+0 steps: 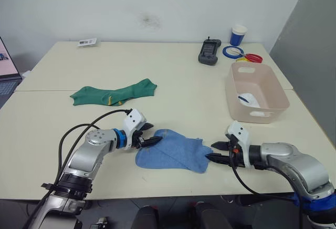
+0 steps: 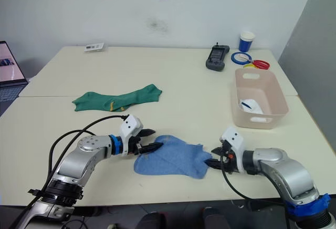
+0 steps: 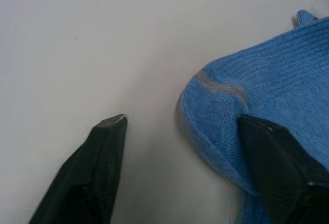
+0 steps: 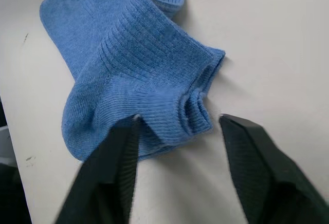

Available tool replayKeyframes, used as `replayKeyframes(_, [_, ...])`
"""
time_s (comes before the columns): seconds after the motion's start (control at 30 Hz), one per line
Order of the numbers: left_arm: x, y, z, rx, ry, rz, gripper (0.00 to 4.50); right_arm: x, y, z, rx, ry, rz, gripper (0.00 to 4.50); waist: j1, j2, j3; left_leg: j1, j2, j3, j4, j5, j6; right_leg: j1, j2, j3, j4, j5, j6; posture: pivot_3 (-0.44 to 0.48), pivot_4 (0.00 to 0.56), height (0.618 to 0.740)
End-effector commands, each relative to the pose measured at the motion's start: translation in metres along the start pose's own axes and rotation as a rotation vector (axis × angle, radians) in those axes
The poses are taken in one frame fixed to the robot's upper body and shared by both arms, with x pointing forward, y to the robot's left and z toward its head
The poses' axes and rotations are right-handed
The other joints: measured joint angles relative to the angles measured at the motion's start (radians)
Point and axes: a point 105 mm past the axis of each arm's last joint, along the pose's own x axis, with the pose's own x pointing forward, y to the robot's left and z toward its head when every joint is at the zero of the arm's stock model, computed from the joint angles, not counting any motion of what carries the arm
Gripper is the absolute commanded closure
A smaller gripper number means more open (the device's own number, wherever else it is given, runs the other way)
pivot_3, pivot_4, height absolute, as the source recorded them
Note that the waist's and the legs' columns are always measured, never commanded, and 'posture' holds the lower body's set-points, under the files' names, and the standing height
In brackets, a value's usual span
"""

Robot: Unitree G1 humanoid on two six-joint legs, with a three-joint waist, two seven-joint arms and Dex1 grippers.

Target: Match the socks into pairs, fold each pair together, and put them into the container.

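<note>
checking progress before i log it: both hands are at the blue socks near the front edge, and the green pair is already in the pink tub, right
Not quite. The green socks lie flat on the table, as the left eye view shows; the tub holds a white sock. The rest stands: the left hand and right hand are both open at the blue socks.

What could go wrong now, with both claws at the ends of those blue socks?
The left gripper and right gripper are open at opposite ends of the blue socks. A finger already lies on the fabric, so closing might catch one layer only, and the stacked socks could slide apart.
</note>
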Motion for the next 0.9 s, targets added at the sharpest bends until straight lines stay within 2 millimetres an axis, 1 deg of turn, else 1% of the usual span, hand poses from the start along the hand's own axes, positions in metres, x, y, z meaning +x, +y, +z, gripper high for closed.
replayKeyframes(0.03, [0.001,-0.005,0.003,0.02,-0.004,-0.034,2.25,-0.001,0.006,0.01,-0.025,-0.04,0.014,3.16,0.0,0.0,0.0,0.0,0.0,0.0,0.0,0.0,0.0,0.0,0.0,0.0,0.0,0.0,0.0,0.0,0.15,0.74])
replayKeyframes(0.13, [-0.001,-0.006,0.005,0.017,-0.017,-0.034,3.21,-0.003,0.005,0.015,-0.041,-0.05,0.016,4.26,0.0,0.0,0.0,0.0,0.0,0.0,0.0,0.0,0.0,0.0,0.0,0.0,0.0,0.0,0.0,0.0,0.15,0.74])
replayKeyframes(0.17, [-0.002,-0.006,0.006,0.015,-0.021,-0.034,3.51,-0.004,0.005,0.017,-0.04,-0.054,0.017,4.5,0.0,0.0,0.0,0.0,0.0,0.0,0.0,0.0,0.0,0.0,0.0,0.0,0.0,0.0,0.0,0.0,0.15,0.74])
replayKeyframes(0.27, [-0.007,-0.007,0.009,0.004,-0.045,-0.027,4.48,-0.007,0.005,0.021,-0.055,-0.06,0.021,4.5,-0.001,0.0,0.0,0.0,0.0,0.0,0.0,0.0,0.0,0.0,0.001,0.0,0.0,0.0,0.0,0.0,0.15,0.74])
replayKeyframes(0.47, [-0.029,-0.011,0.02,-0.031,-0.107,0.001,4.48,-0.014,0.009,0.031,-0.101,-0.054,0.058,4.5,-0.002,0.0,0.0,0.0,0.001,0.0,0.0,0.0,0.0,0.0,0.001,0.0,0.0,0.0,0.0,0.0,0.15,0.74])
replayKeyframes(0.63, [-0.044,-0.016,0.025,-0.066,-0.139,0.033,4.48,-0.017,0.008,0.033,-0.097,-0.042,0.067,4.5,-0.002,0.0,0.0,0.0,0.001,-0.001,0.0,0.0,0.0,0.0,0.001,0.0,0.0,0.0,0.0,0.0,0.15,0.74])
replayKeyframes(0.73, [-0.05,-0.018,0.026,-0.076,-0.151,0.048,4.48,-0.017,0.004,0.029,-0.093,-0.023,0.052,4.5,-0.001,0.0,0.0,0.0,0.001,0.0,0.0,0.0,0.0,0.0,0.0,0.0,0.0,0.0,0.0,0.0,0.15,0.74])
replayKeyframes(0.9, [-0.053,-0.023,0.028,-0.088,-0.162,0.04,4.48,-0.014,-0.003,0.025,-0.105,0.002,0.022,4.5,-0.001,0.0,0.0,0.0,0.0,0.0,0.0,0.0,0.0,0.0,0.0,0.0,0.0,0.0,0.0,0.0,0.15,0.74])
